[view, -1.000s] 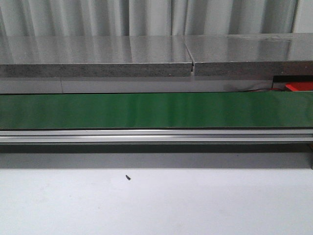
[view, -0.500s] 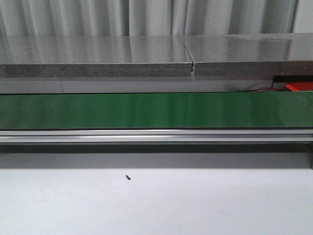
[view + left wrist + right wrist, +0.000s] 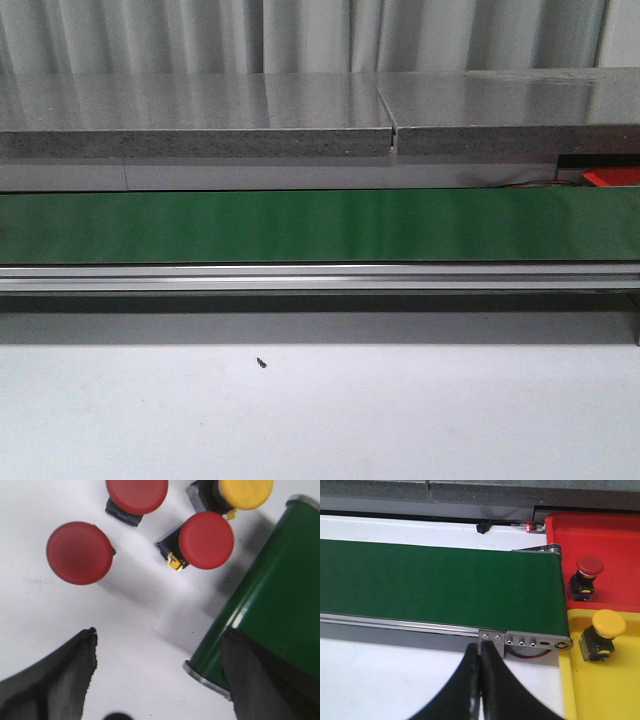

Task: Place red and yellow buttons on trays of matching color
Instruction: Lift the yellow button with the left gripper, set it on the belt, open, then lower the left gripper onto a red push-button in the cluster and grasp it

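In the left wrist view, three red buttons [image 3: 79, 553] [image 3: 136, 494] [image 3: 206, 540] and one yellow button [image 3: 245, 491] lie on the white table beside the end of the green conveyor belt [image 3: 280, 600]. My left gripper [image 3: 160, 642] hangs open above bare table, short of the buttons. In the right wrist view, a red button [image 3: 587, 572] stands on the red tray [image 3: 615, 535] and a yellow button [image 3: 605, 630] stands on the yellow tray [image 3: 600, 690]. My right gripper [image 3: 480, 652] is shut and empty, near the belt's end. Neither gripper appears in the front view.
The green conveyor belt [image 3: 320, 225] runs across the whole front view, with an aluminium rail [image 3: 320, 277] along its near side and a grey stone ledge [image 3: 200, 110] behind. A small dark speck [image 3: 261, 362] lies on the white table.
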Available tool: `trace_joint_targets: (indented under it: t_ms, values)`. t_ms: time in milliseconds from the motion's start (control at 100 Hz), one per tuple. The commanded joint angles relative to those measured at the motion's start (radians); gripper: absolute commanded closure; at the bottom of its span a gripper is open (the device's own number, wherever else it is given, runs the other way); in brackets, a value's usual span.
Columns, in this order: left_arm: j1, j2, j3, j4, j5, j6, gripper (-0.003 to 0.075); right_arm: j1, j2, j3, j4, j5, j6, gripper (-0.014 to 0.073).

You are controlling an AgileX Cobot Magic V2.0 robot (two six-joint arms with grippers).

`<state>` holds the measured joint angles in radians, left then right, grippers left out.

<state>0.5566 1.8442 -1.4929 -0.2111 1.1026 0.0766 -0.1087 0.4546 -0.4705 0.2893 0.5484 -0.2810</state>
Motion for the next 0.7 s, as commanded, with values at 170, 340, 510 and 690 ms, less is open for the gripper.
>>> trace_joint_targets:
  t_ms: [170,340,510,690]
  values:
    - [0.002,-0.029,-0.033,0.097,0.004,0.095,0.0217,0.000,0.002,-0.025,0.016,-0.063,-0.008,0.0661]
    - [0.013,-0.029,-0.033,0.138,-0.019,0.095,0.0217,0.000,0.002,-0.025,0.016,-0.063,-0.008,0.0661]
    - [0.041,-0.029,-0.033,0.139,-0.074,0.095,0.0217,0.000,0.002,-0.025,0.016,-0.063,-0.008,0.0661]
    - [0.053,-0.010,-0.033,0.093,-0.099,0.095,0.0217,0.000,0.002,-0.025,0.016,-0.063,-0.008,0.0661]
